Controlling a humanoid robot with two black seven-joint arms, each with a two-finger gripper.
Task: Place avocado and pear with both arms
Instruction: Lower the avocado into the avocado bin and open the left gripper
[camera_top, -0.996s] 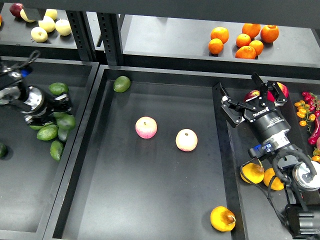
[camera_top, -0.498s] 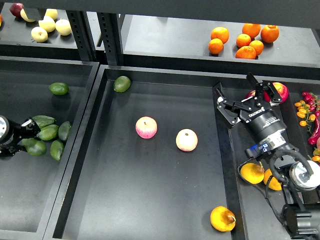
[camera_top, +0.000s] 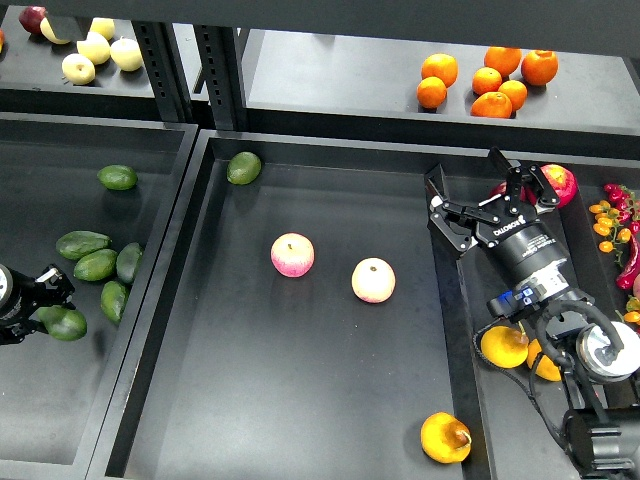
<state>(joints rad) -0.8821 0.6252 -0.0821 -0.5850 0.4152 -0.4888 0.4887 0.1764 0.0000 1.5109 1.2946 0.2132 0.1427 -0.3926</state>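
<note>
Several dark green avocados (camera_top: 97, 265) lie in the left tray, and one more avocado (camera_top: 243, 167) lies at the back left of the centre tray. A yellow-orange pear (camera_top: 445, 437) with a brown stem lies at the front right of the centre tray. Two more pears (camera_top: 505, 346) lie in the right tray, under my right arm. My left gripper (camera_top: 42, 290) is small and dark at the left edge. An avocado (camera_top: 65, 323) is right against it, and I cannot tell whether it is held. My right gripper (camera_top: 481, 200) is open and empty over the divider between the centre and right trays.
Two pink-and-yellow apples (camera_top: 292, 255) (camera_top: 372, 280) sit mid centre tray. Oranges (camera_top: 487, 78) and pale fruit (camera_top: 95, 47) lie on the back shelf. A red apple (camera_top: 558, 183) and small peppers (camera_top: 612, 215) are in the right tray. Raised tray walls (camera_top: 170, 270) separate the bins.
My left gripper has pulled back from the avocado pile to the left edge and lower, with one avocado moving along beside it. My right gripper has shifted slightly left, still open.
</note>
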